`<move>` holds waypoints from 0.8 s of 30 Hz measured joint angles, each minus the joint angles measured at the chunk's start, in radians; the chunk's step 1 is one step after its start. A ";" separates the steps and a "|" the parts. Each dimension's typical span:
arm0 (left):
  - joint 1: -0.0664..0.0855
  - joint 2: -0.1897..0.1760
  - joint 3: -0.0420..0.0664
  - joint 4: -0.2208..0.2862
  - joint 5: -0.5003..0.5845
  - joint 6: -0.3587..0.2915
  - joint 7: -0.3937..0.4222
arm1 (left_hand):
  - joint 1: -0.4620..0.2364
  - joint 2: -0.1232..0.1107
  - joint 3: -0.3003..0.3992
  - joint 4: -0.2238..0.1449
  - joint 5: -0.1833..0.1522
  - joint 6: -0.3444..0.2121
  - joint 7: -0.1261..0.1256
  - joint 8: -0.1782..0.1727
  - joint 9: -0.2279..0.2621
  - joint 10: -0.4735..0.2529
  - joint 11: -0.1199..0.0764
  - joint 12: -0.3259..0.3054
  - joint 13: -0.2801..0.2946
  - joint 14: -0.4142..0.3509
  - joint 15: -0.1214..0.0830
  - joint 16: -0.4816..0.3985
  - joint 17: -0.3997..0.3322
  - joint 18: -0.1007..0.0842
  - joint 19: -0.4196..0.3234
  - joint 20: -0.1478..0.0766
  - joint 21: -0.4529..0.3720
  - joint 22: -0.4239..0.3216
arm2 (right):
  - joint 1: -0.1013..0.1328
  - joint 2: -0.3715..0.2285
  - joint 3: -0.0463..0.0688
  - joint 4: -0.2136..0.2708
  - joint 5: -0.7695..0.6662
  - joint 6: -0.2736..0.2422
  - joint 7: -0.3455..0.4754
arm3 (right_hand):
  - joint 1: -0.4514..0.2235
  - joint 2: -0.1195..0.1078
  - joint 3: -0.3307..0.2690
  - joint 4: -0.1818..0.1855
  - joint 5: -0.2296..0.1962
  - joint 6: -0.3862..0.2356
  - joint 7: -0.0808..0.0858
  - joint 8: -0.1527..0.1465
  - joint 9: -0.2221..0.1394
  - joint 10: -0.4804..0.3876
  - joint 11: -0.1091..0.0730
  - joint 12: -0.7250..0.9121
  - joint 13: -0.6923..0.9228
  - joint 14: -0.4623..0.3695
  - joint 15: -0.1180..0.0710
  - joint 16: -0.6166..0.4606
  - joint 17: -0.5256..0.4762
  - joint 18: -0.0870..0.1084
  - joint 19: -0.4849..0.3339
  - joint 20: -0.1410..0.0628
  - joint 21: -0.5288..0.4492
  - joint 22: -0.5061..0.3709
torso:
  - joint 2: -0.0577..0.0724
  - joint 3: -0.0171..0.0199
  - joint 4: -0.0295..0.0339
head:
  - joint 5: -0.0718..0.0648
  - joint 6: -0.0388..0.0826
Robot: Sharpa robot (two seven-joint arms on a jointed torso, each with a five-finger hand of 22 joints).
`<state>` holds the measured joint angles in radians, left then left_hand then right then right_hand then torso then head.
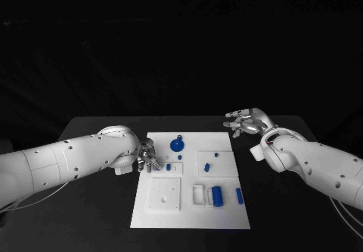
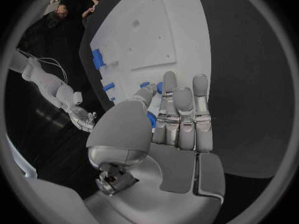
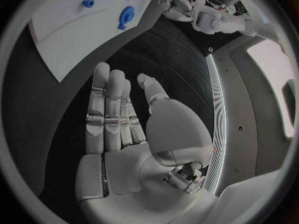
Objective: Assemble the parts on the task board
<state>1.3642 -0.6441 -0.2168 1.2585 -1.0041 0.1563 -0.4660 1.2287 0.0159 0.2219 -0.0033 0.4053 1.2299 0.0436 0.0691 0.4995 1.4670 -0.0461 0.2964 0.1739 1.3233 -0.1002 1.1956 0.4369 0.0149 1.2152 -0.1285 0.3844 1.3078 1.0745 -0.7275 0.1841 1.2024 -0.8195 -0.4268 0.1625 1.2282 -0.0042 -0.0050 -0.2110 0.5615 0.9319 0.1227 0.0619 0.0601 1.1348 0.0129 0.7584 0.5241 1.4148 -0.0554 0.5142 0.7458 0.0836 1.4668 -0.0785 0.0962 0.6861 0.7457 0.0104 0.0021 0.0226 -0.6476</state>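
The white task board [image 1: 189,215] lies mid-table. On it are a round blue disc [image 1: 177,145], a blue peg [image 1: 206,167], a thick blue cylinder [image 1: 217,196] and a blue bar [image 1: 239,196]. My left hand [image 1: 147,157] hovers at the board's left edge, fingers bent and slightly apart [image 2: 177,119]. A small blue piece [image 2: 151,118] shows between its thumb and fingers; I cannot tell whether it is held. My right hand [image 1: 246,122] hangs over the black table off the board's far right corner, fingers extended, thumb apart, holding nothing [image 3: 124,119].
Square raised white plates [image 1: 165,194] and shallow recesses sit on the board. The board [image 2: 149,40] spreads ahead of the left hand's fingers. Black table [image 1: 295,226] surrounds the board on all sides, with cables trailing at the left arm.
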 measured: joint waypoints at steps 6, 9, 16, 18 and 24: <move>-0.001 0.001 0.000 -0.001 0.002 -0.002 -0.001 | 0.000 0.000 0.000 0.000 -0.005 0.001 -0.001 0.001 -0.034 0.002 0.002 0.005 0.000 0.002 0.001 0.000 0.001 0.000 0.003 0.003 -0.005 0.000 | 0.000 0.000 0.000 0.000 0.000 0.000 0.000 | 0.000 0.000 0.000 0.000 0.000 0.000 0.000 0.000 0.000 0.000 0.000 0.000 0.000 0.000 0.000 0.000 0.000 0.000 0.000 0.000 0.000 0.000 | 0.000 -0.0006 0.0012 | -0.001 -0.001; -0.001 0.001 0.000 -0.001 0.004 -0.004 -0.001 | 0.000 0.000 0.000 0.000 -0.019 0.002 -0.002 0.002 -0.044 0.002 0.002 0.005 0.000 0.002 0.001 0.000 0.001 0.000 0.007 0.000 -0.005 0.000 | 0.000 0.000 0.000 -0.001 0.000 0.000 0.000 | 0.000 0.000 0.000 0.000 0.000 0.000 0.000 0.000 0.000 0.000 0.000 0.000 0.000 0.000 0.000 0.000 0.000 0.000 0.000 0.000 0.000 0.000 | 0.000 -0.0006 0.0018 | -0.001 0.000; -0.002 0.001 -0.001 -0.003 0.006 -0.016 -0.002 | 0.006 0.000 -0.003 -0.003 -0.110 0.003 -0.023 -0.008 -0.103 0.000 0.000 0.005 0.000 0.004 -0.001 0.000 0.001 0.000 0.013 0.005 -0.019 0.000 | 0.000 0.001 0.000 -0.001 0.000 0.000 0.000 | 0.000 0.000 0.000 0.000 0.000 0.000 0.000 0.000 0.000 0.000 0.000 0.000 0.000 0.000 0.000 0.000 0.000 0.000 0.000 0.000 0.000 0.000 | 0.000 -0.0016 0.0018 | -0.001 0.002; -0.002 0.001 -0.001 -0.003 0.007 -0.021 -0.002 | 0.007 0.001 -0.003 -0.003 -0.127 -0.003 -0.025 -0.008 -0.117 0.000 0.000 0.005 0.001 0.006 -0.003 0.000 0.001 0.000 0.018 0.003 -0.022 0.000 | 0.000 0.001 0.000 -0.002 0.000 0.000 0.000 | 0.000 0.000 0.000 0.000 0.000 0.000 0.000 0.000 0.000 0.000 0.000 0.000 0.000 0.000 0.000 0.000 0.000 0.000 0.000 0.000 0.000 0.000 | 0.000 -0.0018 0.0019 | -0.001 0.002; -0.003 -0.001 -0.001 -0.003 0.010 -0.031 -0.002 | 0.010 -0.002 -0.015 0.004 -0.178 -0.005 -0.024 -0.004 -0.169 0.000 0.000 0.009 0.006 0.006 -0.003 0.000 0.001 0.000 0.025 0.003 -0.035 0.000 | 0.000 0.000 0.000 -0.002 0.000 0.000 0.000 | 0.000 0.000 0.000 0.000 0.000 0.000 0.000 0.000 0.000 0.000 0.000 0.000 0.000 0.000 0.000 0.000 0.000 0.000 0.000 0.000 0.000 0.000 | 0.000 -0.0017 0.0018 | -0.001 0.001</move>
<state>1.3616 -0.6447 -0.2178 1.2553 -0.9942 0.1250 -0.4678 1.2384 0.0139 0.2064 0.0011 0.2269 1.2251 0.0197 0.0652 0.3307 1.4666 -0.0464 0.3049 0.1802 1.3292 -0.1030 1.1956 0.4379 0.0149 1.2403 -0.1250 0.3491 1.3076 1.0745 -0.7271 0.1841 1.2004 -0.8195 -0.4267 0.1629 1.2281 -0.0042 -0.0050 -0.2110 0.5615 0.9317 0.1230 0.0619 0.0601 1.1348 0.0129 0.7584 0.5242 1.4148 -0.0554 0.5142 0.7458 0.0836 1.4668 -0.0785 0.0962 0.6862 0.7452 0.0086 0.0039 0.0217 -0.6462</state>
